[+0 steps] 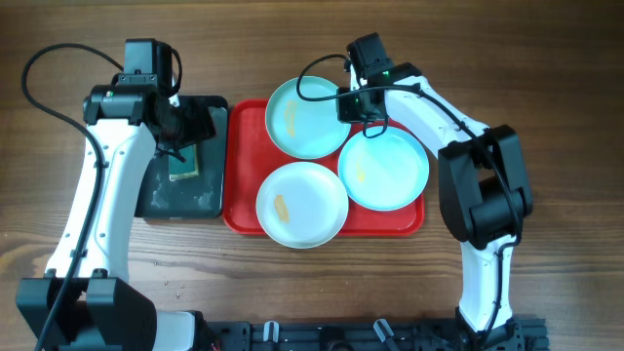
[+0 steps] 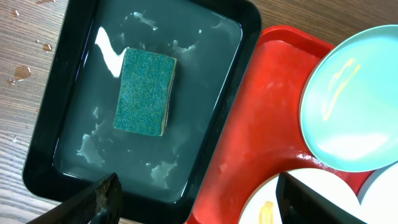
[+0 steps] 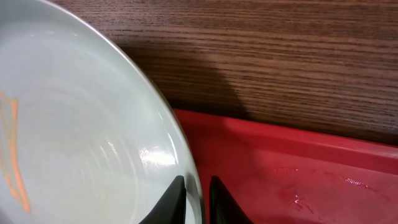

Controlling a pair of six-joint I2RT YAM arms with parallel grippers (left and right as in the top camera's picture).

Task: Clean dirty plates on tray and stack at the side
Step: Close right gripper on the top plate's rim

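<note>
The right hand (image 3: 196,200) is slightly open around the right rim of a pale turquoise round plate (image 1: 302,117). Its two dark fingers (image 3: 174,204) straddle just the thin edge, one on the inside and one on the outside. That plate lies on the large red plastic tray (image 1: 240,166) with raised rim. Below the hand sit a second turquoise plate (image 1: 383,168) and a white plate (image 1: 302,203), all three crowded together and their edges meeting or overlapping. Each one carries a yellowish smear.

The left hand (image 2: 199,202) hangs open, fingers spread wide, over a narrow black tray (image 1: 156,200) that holds a film of water. The green rectangular sponge (image 2: 145,92) lies ahead of the fingers, not between them, and nothing is held.

I'd worry most about the coming pinch. It will have only a sliver of smooth rim, so the plate's own weight may lever it out of the fingers or let it swing down when lifted. The neighbouring plates crowd it, so a lift could catch an edge and drag or tip one of them. Once the wet sponge gets involved the rim will be slicker, and scrubbing pressure on a plate held at one edge could twist it loose. There are already droplets on the wooden table (image 1: 546,78) beside the black tray.

I can read no brand, label or writing on the plates, trays or sponge.
</note>
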